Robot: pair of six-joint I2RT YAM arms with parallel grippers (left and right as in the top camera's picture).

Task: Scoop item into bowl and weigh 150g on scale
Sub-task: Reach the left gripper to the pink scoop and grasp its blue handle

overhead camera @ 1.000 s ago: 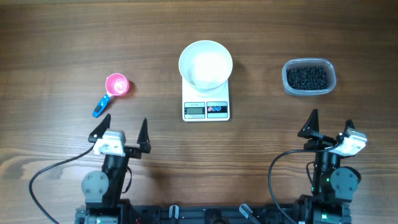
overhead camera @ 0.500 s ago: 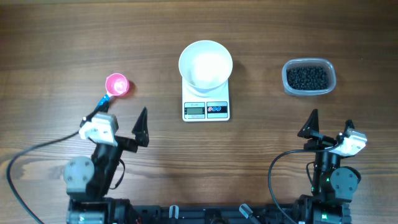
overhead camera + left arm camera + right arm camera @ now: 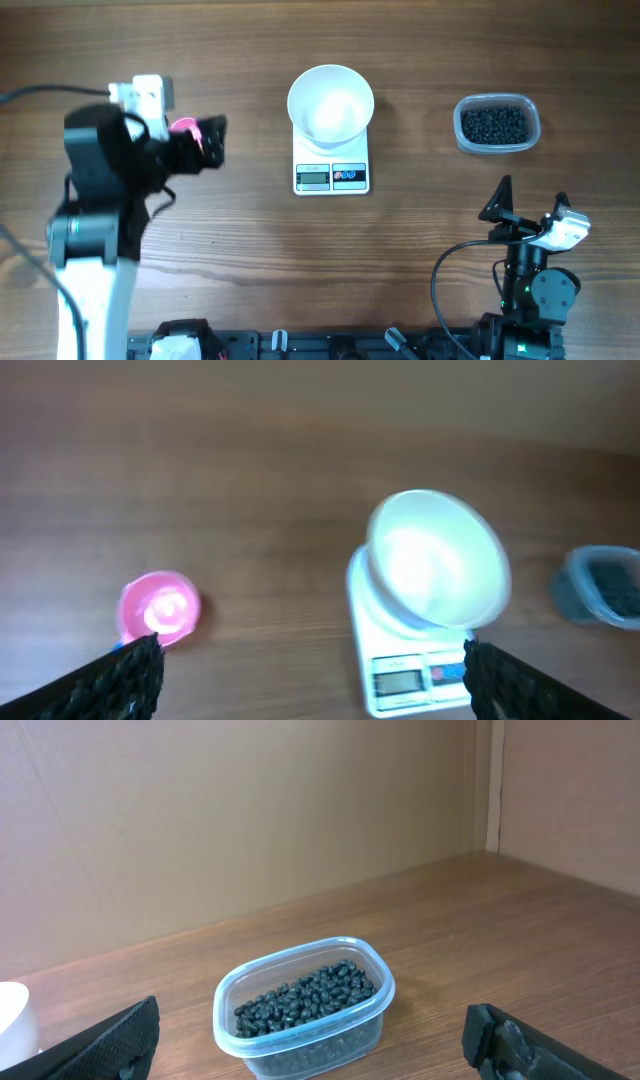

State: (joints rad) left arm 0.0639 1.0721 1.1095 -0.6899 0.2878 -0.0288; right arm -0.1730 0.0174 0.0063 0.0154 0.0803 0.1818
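The item, small black beans, fills a clear plastic tub at the far right. The white bowl stands on the white scale at the table's middle. A pink scoop lies to the left, its handle mostly hidden. My left gripper hangs open high above the table, beside the scoop, with one finger showing past the arm from above. My right gripper stands open near the front edge, facing the tub, holding nothing.
The left arm's body and its cable reach over the table's left side. The wooden table runs wide between the arms' bases and the scale. A brown wall backs the table in the right wrist view.
My left arm has risen from its place at the front edge and swung away and to the left, over the pink scoop. The right arm has not moved.
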